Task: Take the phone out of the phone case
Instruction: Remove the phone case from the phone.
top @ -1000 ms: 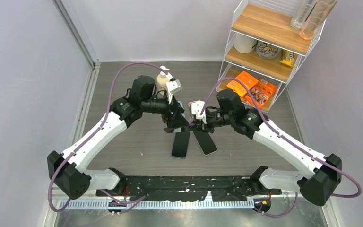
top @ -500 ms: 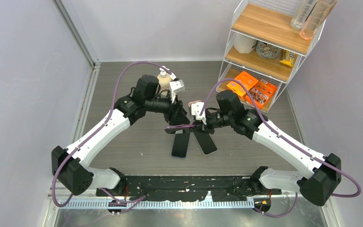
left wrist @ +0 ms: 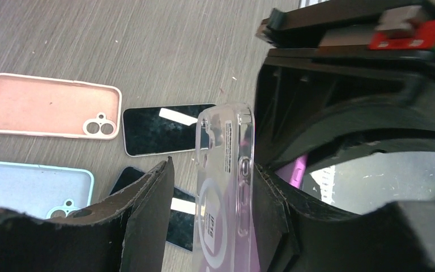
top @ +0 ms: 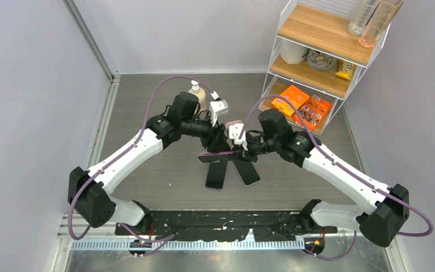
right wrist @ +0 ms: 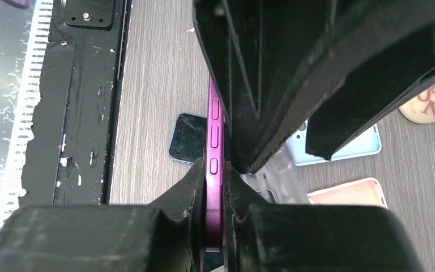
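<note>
The right gripper [right wrist: 216, 173] is squeezed tight on the purple phone [right wrist: 213, 136]. It pinches the phone between its two fingers, and the thin side with the buttons faces the right wrist camera. The phone is up in the air above the table [left wrist: 147, 45], in the middle between the two arms. Its far end goes behind the black fingers of the left gripper [left wrist: 213, 168], so I cannot tell how much of it sits inside the clear case [left wrist: 226, 187].

The clear case stands on its edge between the left gripper's fingers [left wrist: 147, 209]. One finger touches the side of the case. Next to the other finger a thin gap shows, so I cannot tell if this gripper is really holding the case or is just around it.

Down on the table lie a pink case [left wrist: 48, 106], a blue case [left wrist: 31, 190] and two black phones [left wrist: 164, 129], all apart from the grippers.
</note>
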{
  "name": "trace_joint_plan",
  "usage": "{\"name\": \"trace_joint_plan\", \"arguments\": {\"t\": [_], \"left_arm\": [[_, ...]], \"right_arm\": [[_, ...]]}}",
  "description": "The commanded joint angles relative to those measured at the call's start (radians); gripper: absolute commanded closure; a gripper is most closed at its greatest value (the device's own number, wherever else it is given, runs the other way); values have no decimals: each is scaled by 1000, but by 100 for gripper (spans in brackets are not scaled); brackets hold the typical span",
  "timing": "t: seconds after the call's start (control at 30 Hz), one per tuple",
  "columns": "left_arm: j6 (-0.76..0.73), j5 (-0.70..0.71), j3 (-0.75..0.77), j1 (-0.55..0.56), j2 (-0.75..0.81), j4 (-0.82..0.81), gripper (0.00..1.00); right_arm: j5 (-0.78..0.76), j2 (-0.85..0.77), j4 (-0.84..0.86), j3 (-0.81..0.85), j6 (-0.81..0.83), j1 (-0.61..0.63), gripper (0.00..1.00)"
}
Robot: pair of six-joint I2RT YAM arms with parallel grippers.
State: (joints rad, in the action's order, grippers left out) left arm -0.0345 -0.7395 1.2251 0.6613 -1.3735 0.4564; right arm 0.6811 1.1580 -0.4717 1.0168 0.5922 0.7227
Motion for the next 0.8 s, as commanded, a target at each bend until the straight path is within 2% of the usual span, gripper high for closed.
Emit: {"name": "trace_joint_plan", "arguments": {"t": [0.0, 0.07, 0.13, 0.2, 0.23, 0.43, 0.53, 0.77], "left_arm": [[-21, 12, -5, 12, -30, -16, 46], [-18, 0, -3, 15, -41, -17, 52], [-18, -15, 4, 15, -53, -11, 65], [-18, -12, 11, 15, -59, -3, 91], [-18, -2, 11, 14, -57, -1, 100], [66, 34, -32, -53, -16, -64, 100], [116, 41, -73, -143, 5, -99, 100], [212, 137, -283, -416, 112, -227, 100]], "right_arm": [[34, -54, 111, 54, -8, 6, 95], [31, -55, 114, 53, -9, 6, 95], [28, -57, 113, 53, -9, 6, 95], [23, -60, 109, 51, -4, 6, 95], [18, -64, 108, 45, -2, 6, 95], [3, -94, 93, 12, 20, 4, 95], [15, -116, 94, 6, 11, -18, 95], [38, -168, 127, -24, -49, -104, 95]]}}
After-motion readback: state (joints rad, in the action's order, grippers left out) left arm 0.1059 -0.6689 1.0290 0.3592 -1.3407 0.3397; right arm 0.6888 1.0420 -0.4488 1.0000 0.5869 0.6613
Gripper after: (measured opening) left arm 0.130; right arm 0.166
